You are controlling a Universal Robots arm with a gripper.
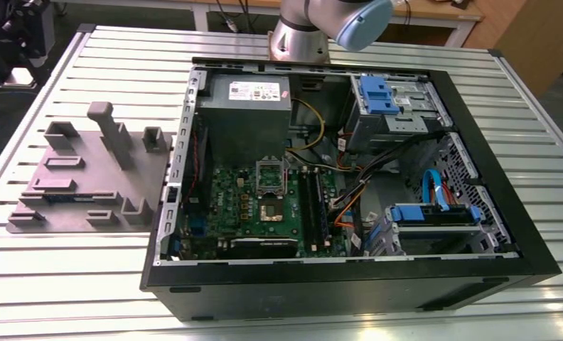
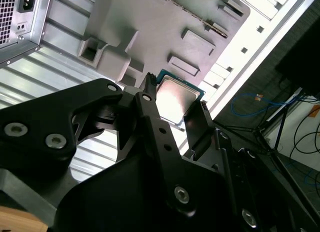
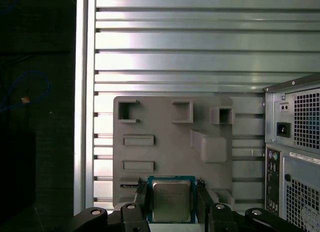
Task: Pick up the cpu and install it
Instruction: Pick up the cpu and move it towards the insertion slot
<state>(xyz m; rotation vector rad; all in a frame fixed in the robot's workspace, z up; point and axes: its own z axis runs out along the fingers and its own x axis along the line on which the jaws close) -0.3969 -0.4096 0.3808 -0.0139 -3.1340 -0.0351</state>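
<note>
In both wrist views the cpu (image 3: 171, 201) (image 2: 176, 98), a small square chip with a pale silvery top and a green rim, sits between my two black fingers. My gripper (image 3: 171, 198) (image 2: 175, 101) is shut on its edges and holds it high above the grey plastic fixture (image 3: 170, 142) (image 2: 150, 27). In the exterior view the fixture (image 1: 92, 177) lies on the slatted table at the exterior view's left. The open computer case (image 1: 509, 213) lies beside it, with the green motherboard (image 1: 234, 206) and its socket (image 1: 271, 202) showing. The arm (image 1: 306, 32) rises at the back.
Inside the case are a large grey box with a white label (image 1: 248, 106), black memory sticks (image 1: 312, 206), loose cables (image 1: 357, 192) and blue drive brackets (image 1: 386, 96). The case's rear panel (image 3: 295, 152) stands close to the fixture. The table edge (image 3: 85, 117) drops to a dark floor.
</note>
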